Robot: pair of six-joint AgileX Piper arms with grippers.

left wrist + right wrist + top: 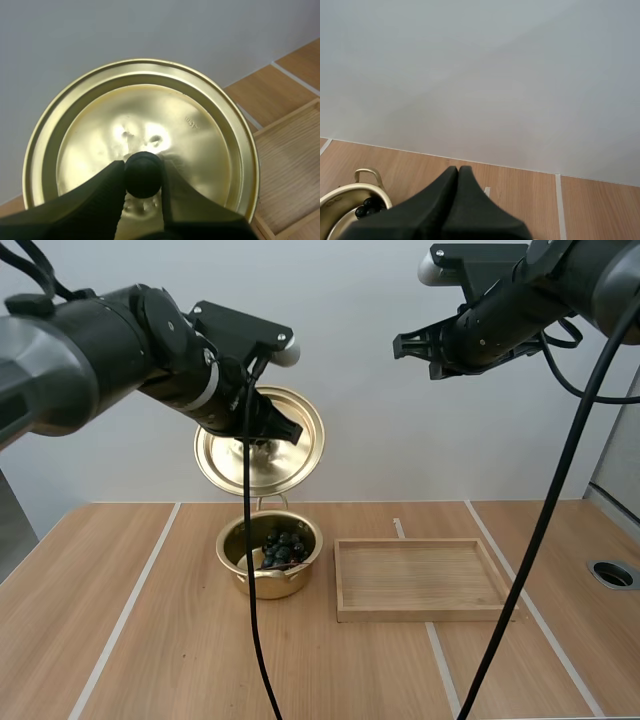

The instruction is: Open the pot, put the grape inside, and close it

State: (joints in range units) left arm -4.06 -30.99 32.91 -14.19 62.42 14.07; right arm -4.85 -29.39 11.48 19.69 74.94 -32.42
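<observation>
Lid [200,115] looks thin, stiff, light, slick; black knob [142,174] is the sure hold, pinched by left jaws; right jaws closed together, empty.

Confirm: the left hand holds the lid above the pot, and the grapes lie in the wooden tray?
No: the high view shows the grapes in the pot, not the wooden tray. The left hand does hold the lid above it.
</observation>
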